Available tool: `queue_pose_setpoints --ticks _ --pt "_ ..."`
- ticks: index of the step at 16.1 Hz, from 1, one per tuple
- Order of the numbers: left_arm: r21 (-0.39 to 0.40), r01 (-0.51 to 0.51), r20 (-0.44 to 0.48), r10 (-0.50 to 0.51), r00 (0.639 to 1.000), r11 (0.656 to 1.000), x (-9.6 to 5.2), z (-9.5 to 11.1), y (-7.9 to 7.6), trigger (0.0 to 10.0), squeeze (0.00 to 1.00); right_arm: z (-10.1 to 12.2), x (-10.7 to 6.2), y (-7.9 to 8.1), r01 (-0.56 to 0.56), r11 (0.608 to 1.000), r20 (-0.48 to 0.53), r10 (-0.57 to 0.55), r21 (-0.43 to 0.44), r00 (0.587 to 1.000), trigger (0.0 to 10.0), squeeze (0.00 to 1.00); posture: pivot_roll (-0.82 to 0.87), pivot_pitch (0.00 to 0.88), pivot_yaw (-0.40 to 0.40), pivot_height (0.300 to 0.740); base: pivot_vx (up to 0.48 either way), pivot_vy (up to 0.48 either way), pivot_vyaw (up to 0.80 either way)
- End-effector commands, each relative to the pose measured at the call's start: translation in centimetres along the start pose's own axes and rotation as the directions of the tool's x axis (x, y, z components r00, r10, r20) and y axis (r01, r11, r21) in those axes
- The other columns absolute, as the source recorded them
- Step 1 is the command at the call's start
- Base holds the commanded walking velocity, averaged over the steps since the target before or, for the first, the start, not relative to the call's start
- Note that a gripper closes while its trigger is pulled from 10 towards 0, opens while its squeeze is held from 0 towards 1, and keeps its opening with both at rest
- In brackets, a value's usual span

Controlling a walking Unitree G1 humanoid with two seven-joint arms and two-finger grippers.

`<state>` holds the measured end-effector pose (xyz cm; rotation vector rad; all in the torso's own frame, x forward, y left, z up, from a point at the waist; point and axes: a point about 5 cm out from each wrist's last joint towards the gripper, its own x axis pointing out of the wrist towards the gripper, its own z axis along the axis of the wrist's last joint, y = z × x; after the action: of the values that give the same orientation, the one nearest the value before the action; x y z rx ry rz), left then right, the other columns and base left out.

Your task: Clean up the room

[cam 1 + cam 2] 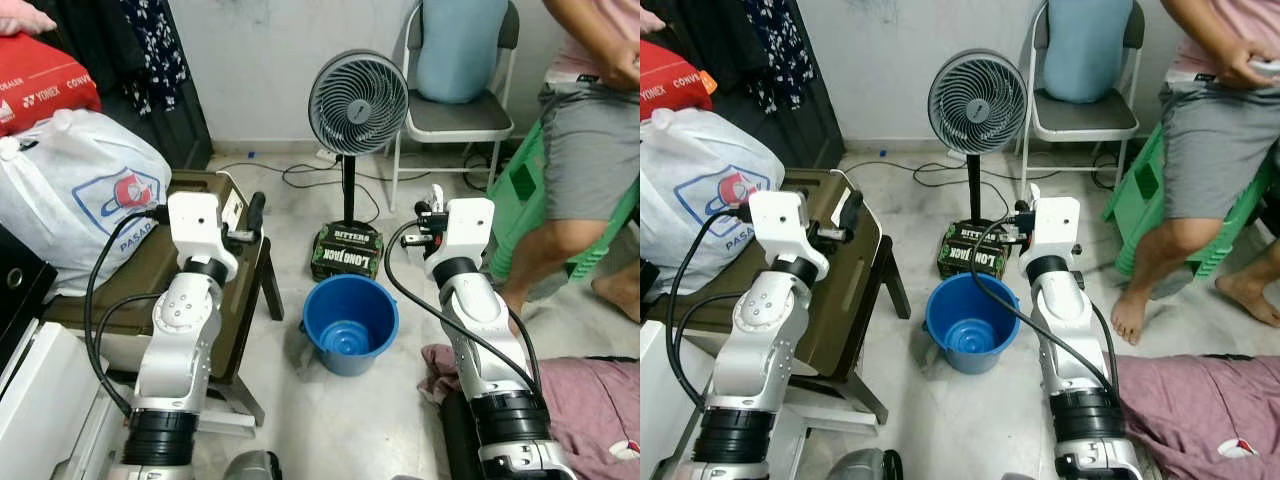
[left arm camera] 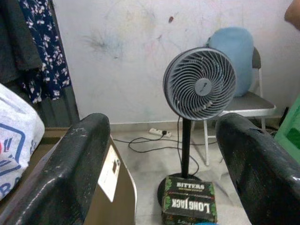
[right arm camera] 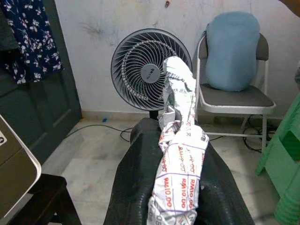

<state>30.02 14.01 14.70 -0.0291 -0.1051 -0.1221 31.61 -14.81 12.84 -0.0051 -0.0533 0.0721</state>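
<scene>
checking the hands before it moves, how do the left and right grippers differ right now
The left gripper is open, its two black fingers spread wide with nothing between them; the right gripper is shut on a crumpled printed paper wrapper. The left one is over the brown table; the right one is above the floor beside the blue bucket. Both are raised and point toward the fan.

Crumpled printed paper (image 3: pixel 178 154) (receipt, perhaps), upright.

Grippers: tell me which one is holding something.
The right gripper: its fingers are shut on a crumpled printed paper. The left gripper is open, nothing between its fingers.
</scene>
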Motion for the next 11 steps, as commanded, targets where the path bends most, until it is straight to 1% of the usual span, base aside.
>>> queue_pose_setpoints --ticks 1,2,4,6,7,11 --pt "0.018 0.017 -0.03 -0.016 0.999 1.0 -0.5 -0.9 0.4 10.0 0.0 -0.1 -0.5 0.2 0.007 1.0 0.006 -0.007 0.012 1.0 10.0 0.0 -0.09 0.0 0.037 0.74 0.0 0.0 0.0" --pt "0.018 0.034 -0.054 -0.033 0.998 0.999 -1.1 -1.7 0.5 10.0 0.0 -0.4 -1.0 0.3 0.016 1.0 0.0 -0.016 0.019 1.0 10.0 0.0 -0.1 0.0 0.041 0.74 0.0 0.0 0.0" --pt "0.026 0.048 -0.09 -0.045 0.995 0.999 -1.6 -2.8 0.5 10.0 0.0 -1.0 -1.5 0.3 0.033 0.999 -0.028 -0.032 0.036 0.999 10.0 0.0 -0.09 0.004 0.054 0.74 0.0 0.0 0.0" --pt "0.031 0.074 -0.111 -0.07 0.991 0.997 -2.2 -3.0 0.5 10.0 0.0 -1.4 -2.1 0.3 0.056 0.996 -0.053 -0.053 0.064 0.997 10.0 0.0 -0.08 0.053 0.059 0.74 0.0 0.0 -0.56" --pt "0.031 0.074 -0.111 -0.07 0.991 0.997 -2.2 -3.0 0.5 10.0 0.0 -1.4 -2.1 0.3 0.056 0.996 -0.053 -0.053 0.064 0.997 10.0 0.0 -0.08 0.053 0.059 0.74 0.0 0.0 -0.48" --pt "0.035 0.081 -0.136 -0.076 0.988 0.996 -3.3 -3.7 0.9 10.0 0.0 -1.9 -3.4 0.4 0.055 0.996 -0.083 -0.05 0.064 0.995 10.0 0.0 -0.09 0.084 0.054 0.74 0.0 0.0 0.0"
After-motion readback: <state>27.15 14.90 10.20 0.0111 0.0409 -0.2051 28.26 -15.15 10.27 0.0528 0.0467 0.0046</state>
